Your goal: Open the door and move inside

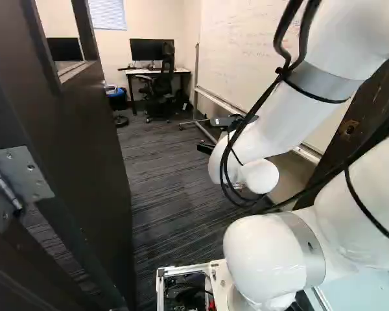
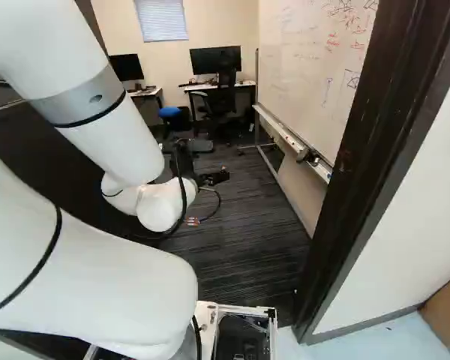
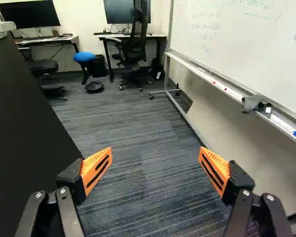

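The gripper (image 2: 207, 161) reaches through the doorway, beyond the arm's wrist; its front is also partly visible as the gripper (image 1: 215, 135). In the wrist view the gripper (image 3: 155, 167) is open, orange pads wide apart, only carpet visible between them. The dark door (image 1: 84, 136) stands swung open along the left of the left base view, its hinge nearest the base. The same door (image 3: 24, 128) is beside one finger in the wrist view, with no visible contact. A pale fitting (image 3: 2, 28) shows at its upper edge; whether it is the handle I cannot tell.
The dark door frame (image 2: 360, 150) rises to the right of the base. Inside, a wheeled whiteboard (image 3: 227, 44) lines the right side, its foot (image 3: 180, 109) on the carpet. Farther back are desks (image 2: 240, 86), an office chair (image 3: 133, 47) and a blue-topped stool (image 3: 89, 64).
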### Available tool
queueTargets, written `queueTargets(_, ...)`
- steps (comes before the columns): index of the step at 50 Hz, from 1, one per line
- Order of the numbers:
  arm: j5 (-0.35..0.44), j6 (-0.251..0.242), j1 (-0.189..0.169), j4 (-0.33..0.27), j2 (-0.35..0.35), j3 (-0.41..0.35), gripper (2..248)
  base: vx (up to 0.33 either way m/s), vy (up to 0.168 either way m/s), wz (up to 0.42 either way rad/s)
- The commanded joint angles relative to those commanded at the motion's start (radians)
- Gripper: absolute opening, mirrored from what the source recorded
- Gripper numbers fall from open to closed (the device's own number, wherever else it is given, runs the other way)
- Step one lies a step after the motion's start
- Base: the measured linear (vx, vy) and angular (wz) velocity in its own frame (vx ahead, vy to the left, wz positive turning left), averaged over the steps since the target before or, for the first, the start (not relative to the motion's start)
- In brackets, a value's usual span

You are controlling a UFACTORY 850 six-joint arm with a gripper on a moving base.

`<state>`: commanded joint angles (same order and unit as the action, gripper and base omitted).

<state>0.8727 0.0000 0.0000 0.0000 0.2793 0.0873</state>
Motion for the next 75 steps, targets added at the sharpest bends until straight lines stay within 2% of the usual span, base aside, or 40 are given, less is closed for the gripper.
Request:
queueTargets(36,0.000,0.000,0.000,0.000,0.000,0.000,247,0.145,-0.009,0.097)
queueTargets(75,0.000,0.000,0.000,0.000,0.000,0.000,247,0.157,0.018,0.252)
